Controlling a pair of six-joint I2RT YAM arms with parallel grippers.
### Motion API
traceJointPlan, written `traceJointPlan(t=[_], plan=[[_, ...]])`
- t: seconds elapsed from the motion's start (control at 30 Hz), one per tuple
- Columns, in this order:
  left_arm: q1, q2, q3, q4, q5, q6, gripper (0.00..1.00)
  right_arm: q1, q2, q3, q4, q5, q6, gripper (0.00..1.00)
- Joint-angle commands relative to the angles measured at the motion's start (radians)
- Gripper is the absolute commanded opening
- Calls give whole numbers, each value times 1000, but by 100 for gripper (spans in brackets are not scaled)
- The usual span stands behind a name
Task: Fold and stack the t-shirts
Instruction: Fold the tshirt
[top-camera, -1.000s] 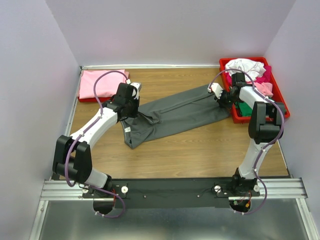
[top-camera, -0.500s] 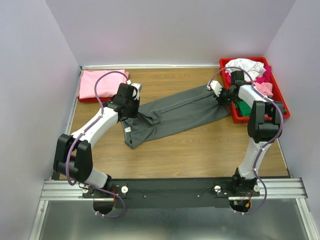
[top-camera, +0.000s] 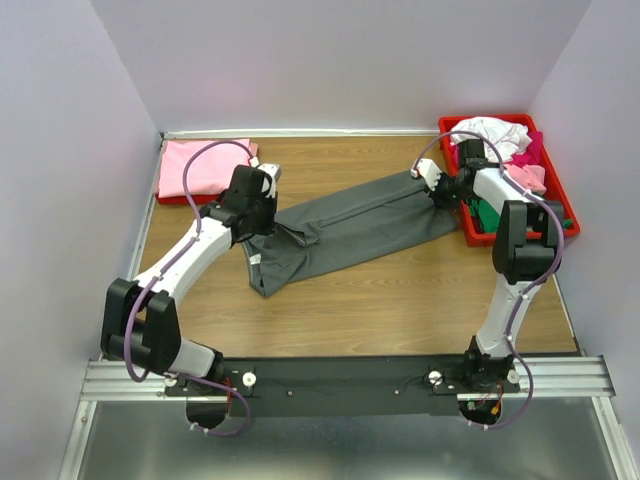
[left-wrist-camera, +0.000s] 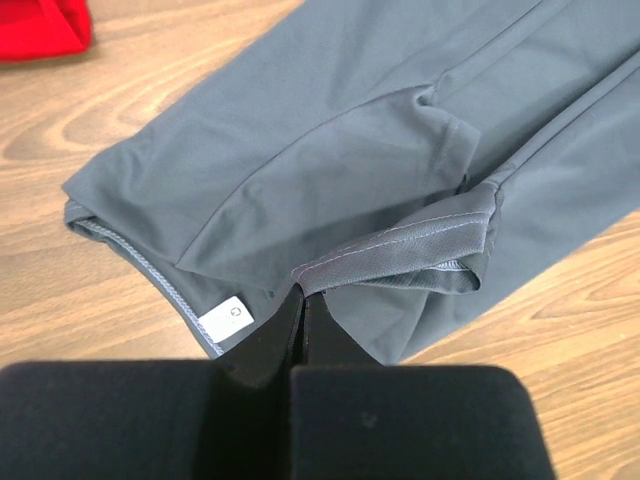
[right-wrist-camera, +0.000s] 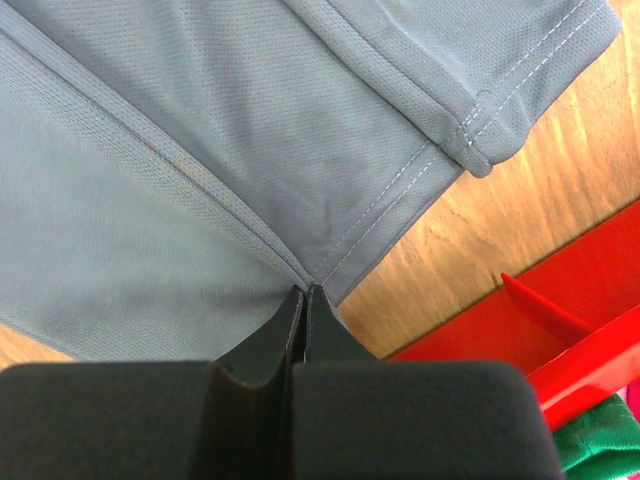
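1. Top external view: your dark grey t-shirt (top-camera: 350, 228) lies stretched across mid-table, from 8 o'clock to 2 o'clock.
2. Your left gripper (left-wrist-camera: 303, 300) is pinched tight on a stitched hem fold, and your right gripper (right-wrist-camera: 305, 296) is clamped on a hem corner. This probably keeps the cloth taut for folding.
3. The red tray (top-camera: 562, 205) sits just beside the right grip at 3 o'clock. The table (top-camera: 400, 300) shows bare wood toward 6 o'clock, so you have room there.

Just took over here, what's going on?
Both arms grip the dark grey t-shirt, stretched diagonally across the table. The left gripper is shut on a fold near the neck label; the right gripper is shut on its edge beside the red tray of loose shirts. A pink shirt lies folded far left.
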Motion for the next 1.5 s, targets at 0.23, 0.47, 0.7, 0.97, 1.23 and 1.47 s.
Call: traceJointPlan(t=[0.23, 0.47, 0.7, 0.97, 1.23, 1.47], plan=[[9, -24, -1, -20, 31, 4, 0, 7, 37, 35, 14, 36, 29, 6], [9, 14, 12, -6, 42, 18, 0, 8, 33, 44, 19, 33, 49, 27], [7, 79, 70, -11, 48, 35, 0, 10, -78, 35, 19, -71, 144, 50], [7, 169, 137, -34, 59, 63, 0, 39, -282, -129, 19, -329, 229, 59], [7, 231, 188, -52, 51, 84, 0, 53, -423, -278, 23, -516, 308, 64], [6, 274, 237, -69, 33, 98, 0, 56, -432, -340, 31, -558, 342, 64]])
